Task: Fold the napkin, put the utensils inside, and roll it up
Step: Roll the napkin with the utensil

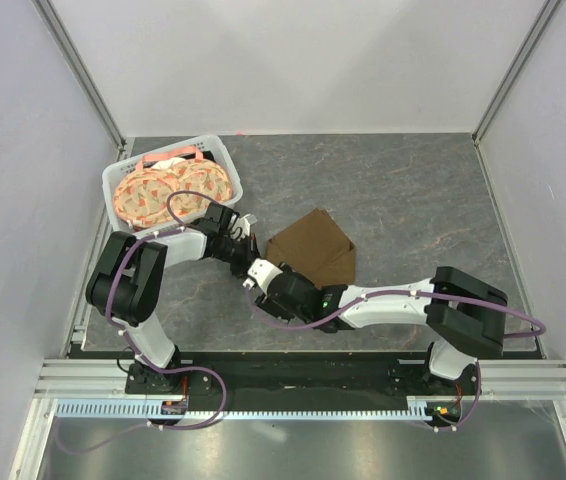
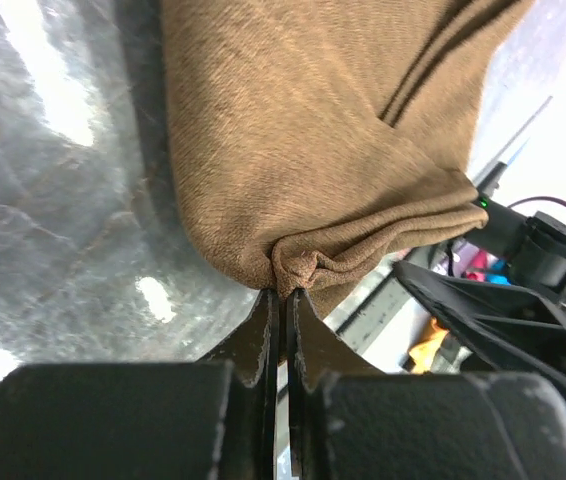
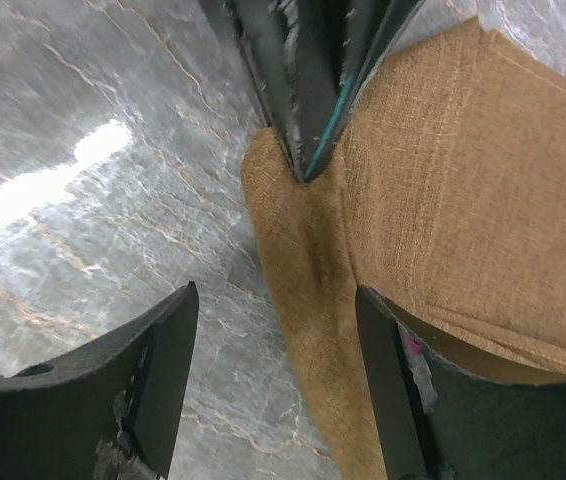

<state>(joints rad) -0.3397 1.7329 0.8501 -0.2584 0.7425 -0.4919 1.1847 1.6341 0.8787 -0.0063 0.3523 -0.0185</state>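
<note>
Left wrist view: left gripper [image 2: 283, 300] is pinched tight on a bunched corner of the plain brown soft cloth napkin [image 2: 313, 130], which spreads away ahead of its fingertips over the grey marbled tabletop [image 2: 53, 200]. Close beside it, right gripper [image 3: 278, 340] has its fingers spread wide, straddling the napkin's edge. White plastic basket [image 1: 229, 160] holding an orange-patterned soft bag sits behind the left gripper.

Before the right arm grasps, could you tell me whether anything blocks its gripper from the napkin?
Nothing visible does; the open right gripper hangs over the napkin edge, with the left gripper pinching a corner beyond.
</note>
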